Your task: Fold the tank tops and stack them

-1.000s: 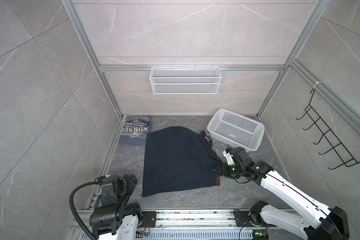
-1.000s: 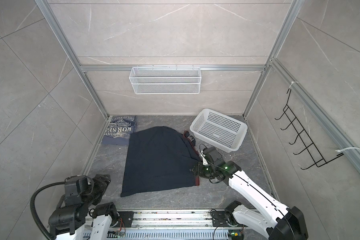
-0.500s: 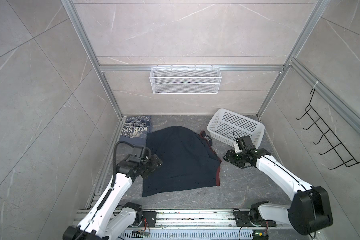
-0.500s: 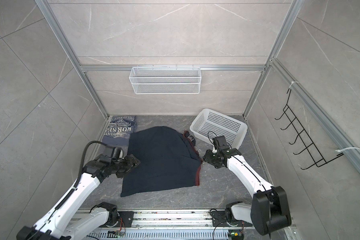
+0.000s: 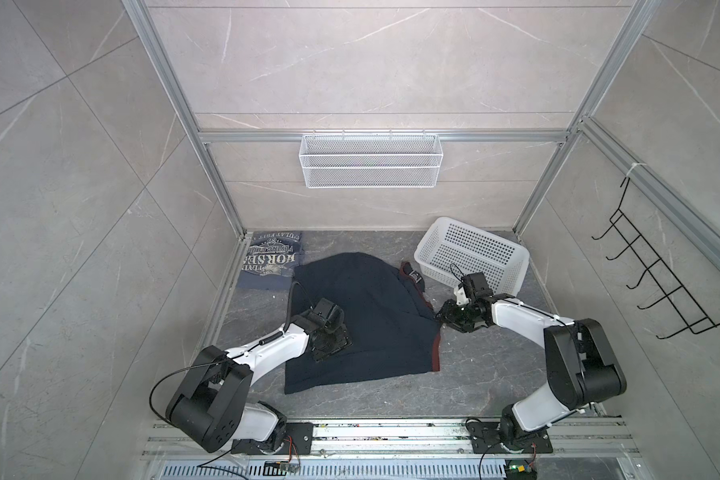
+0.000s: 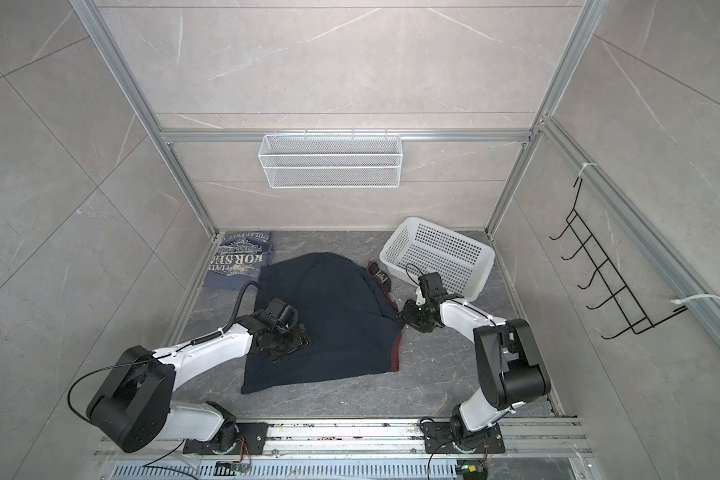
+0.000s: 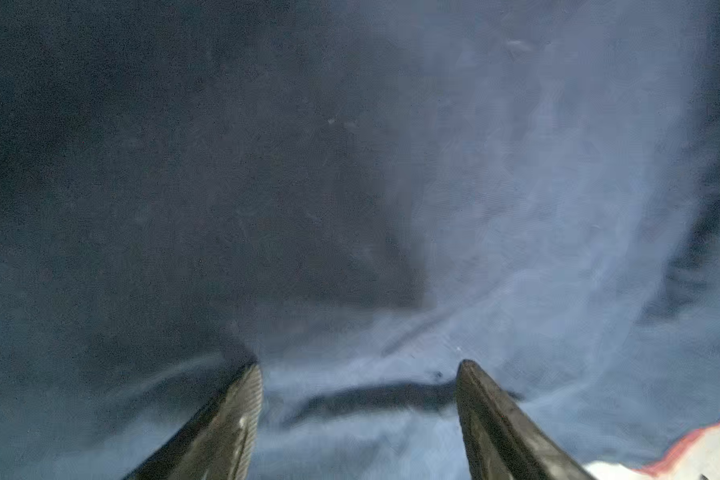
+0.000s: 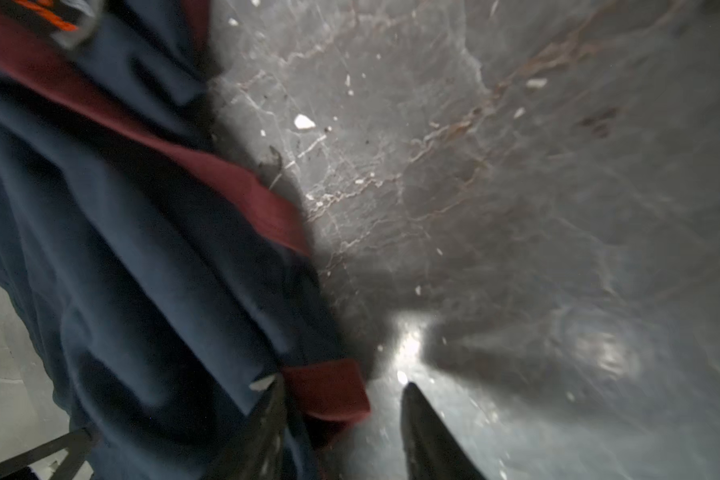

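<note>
Soft navy tank top (image 5: 371, 316), left fingers (image 7: 225, 428) spread above, right fingers (image 8: 429, 440) parted astride maroon hem (image 8: 329, 395)

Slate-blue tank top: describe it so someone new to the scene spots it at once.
Look at the grey floor, far left corner, where the metal frame post meets it. A small folded slate-blue tank top lies there, beside the larger spread dark navy tank top. Only it carries white lettering.
</note>
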